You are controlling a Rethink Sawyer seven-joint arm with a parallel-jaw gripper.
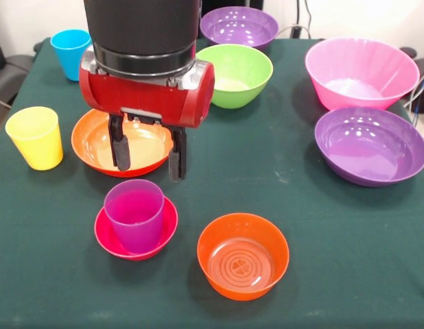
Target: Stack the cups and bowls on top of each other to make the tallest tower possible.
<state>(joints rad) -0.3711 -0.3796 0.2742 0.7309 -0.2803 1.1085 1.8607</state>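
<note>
Tool (148,155) hangs over the near edge of the wide orange bowl (102,140), fingers spread, nothing between them. Just in front of it sits the tower (136,223) so far: purple cup (134,212) upright inside the small red bowl (109,240).

Loose parts on the counter (267,178):
- small orange bowl (243,257), right of the tower, near edge
- lime green bowl (236,74), centre back
- purple bowl (238,26), far back
- second purple bowl (370,145), right side
- big pink bowl (361,72), back right
- yellow cup (36,137) and blue cup (70,51), left side

Handling guess: all thin glossy plastic, light, stiff, slippery. Cups: pinch across the rim or wall. Bowls: too wide to span, so take one wall at the rim.

Surface is dark green cloth, probably some grip, so pieces shouldn't skate much. Cables and dark gear behind the counter's back edge; can't make out more.
</note>
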